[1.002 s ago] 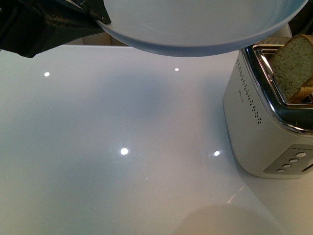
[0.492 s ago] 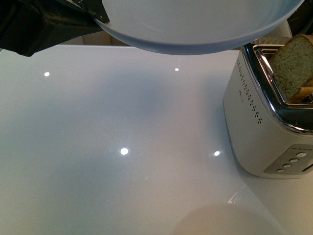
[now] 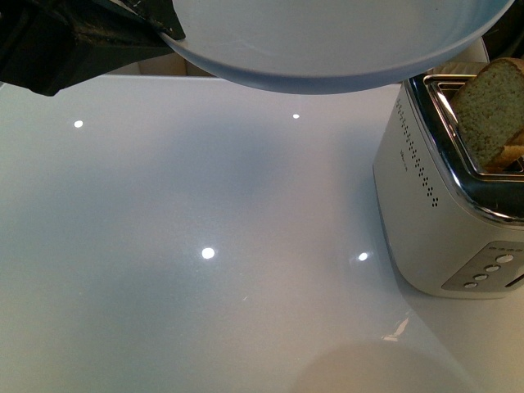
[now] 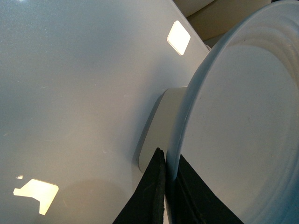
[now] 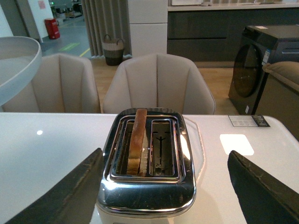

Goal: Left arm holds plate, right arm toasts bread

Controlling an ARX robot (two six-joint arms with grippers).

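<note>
My left gripper is shut on the rim of the pale blue-grey plate and holds it in the air above the white table. In the left wrist view its black fingers pinch the plate's rim. The bread stands upright in a slot of the silver toaster at the right, its top sticking out. In the right wrist view the bread is in one slot and the other slot is empty. My right gripper is open, its fingers wide either side of the toaster.
The glossy white table reflects ceiling lights. Beige chairs stand behind the table's far edge. The plate's edge shows in the right wrist view.
The left gripper and plate shifted very slightly. The bread and toaster have not moved.
</note>
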